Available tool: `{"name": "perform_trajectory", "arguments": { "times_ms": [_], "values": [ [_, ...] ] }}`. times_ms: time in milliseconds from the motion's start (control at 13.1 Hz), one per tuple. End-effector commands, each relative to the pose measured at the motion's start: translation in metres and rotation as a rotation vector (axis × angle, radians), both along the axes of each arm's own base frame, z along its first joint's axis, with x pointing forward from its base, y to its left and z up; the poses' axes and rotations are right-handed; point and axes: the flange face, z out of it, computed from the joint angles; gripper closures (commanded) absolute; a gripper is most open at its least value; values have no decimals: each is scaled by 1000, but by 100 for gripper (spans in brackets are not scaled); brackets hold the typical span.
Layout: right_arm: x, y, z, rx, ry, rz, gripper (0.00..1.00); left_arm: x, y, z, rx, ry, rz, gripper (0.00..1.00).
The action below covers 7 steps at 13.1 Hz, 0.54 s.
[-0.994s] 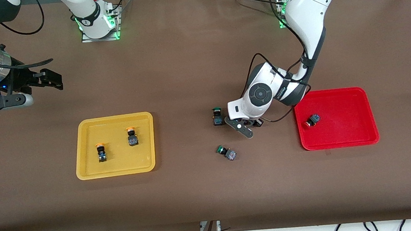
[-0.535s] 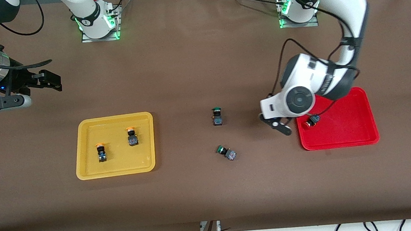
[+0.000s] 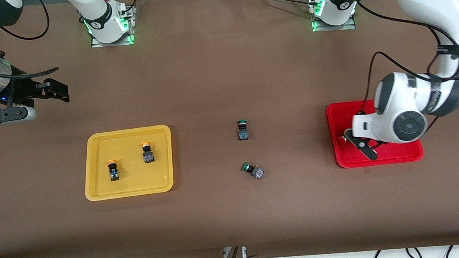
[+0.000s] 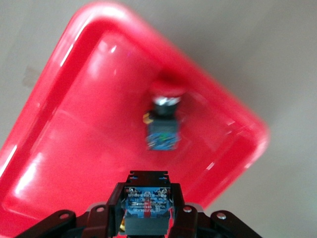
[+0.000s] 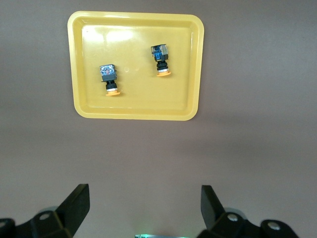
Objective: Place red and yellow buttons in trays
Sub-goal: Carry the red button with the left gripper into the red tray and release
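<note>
My left gripper (image 3: 365,146) hangs over the red tray (image 3: 336,115), shut on a dark-bodied button (image 4: 147,212) with a blue label; its cap is hidden. In the left wrist view the left gripper (image 4: 148,192) is above the red tray (image 4: 74,148), where a red-capped button (image 4: 163,121) lies on its side. The front view shows only a sliver of that lying button (image 3: 343,138) beside the hand. Two yellow-capped buttons (image 3: 112,169) (image 3: 147,153) lie in the yellow tray (image 3: 90,167). My right gripper (image 3: 57,90) waits open over bare table at the right arm's end.
Two green-capped buttons (image 3: 242,130) (image 3: 253,170) lie on the brown table between the trays. The right wrist view looks down on the yellow tray (image 5: 79,64) with its two buttons (image 5: 109,79) (image 5: 160,58), the right gripper (image 5: 144,193) wide apart.
My left arm has swung from beside the green-capped button toward its own end of the table, carrying the held button to over the red tray. The right arm has stayed still.
</note>
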Motion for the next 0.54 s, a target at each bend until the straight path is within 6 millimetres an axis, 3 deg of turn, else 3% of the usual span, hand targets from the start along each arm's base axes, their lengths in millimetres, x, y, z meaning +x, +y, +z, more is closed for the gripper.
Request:
{"name": "perform_trajectory", "arguments": {
  "times_ms": [0, 76, 229, 459],
  "values": [
    [3, 0, 5, -15, -9, 17, 1, 6, 39, -29, -58, -17, -97, 79],
    [4, 1, 5, -14, -10, 17, 1, 7, 46, -36, -79, -16, -130, 71],
    [5, 1, 2, -16, -4, 16, 1, 8, 57, -37, -85, -29, -130, 3],
    [5, 2, 2, -16, -4, 17, 1, 9, 51, -15, -82, -46, -132, 0]
  ]
}}
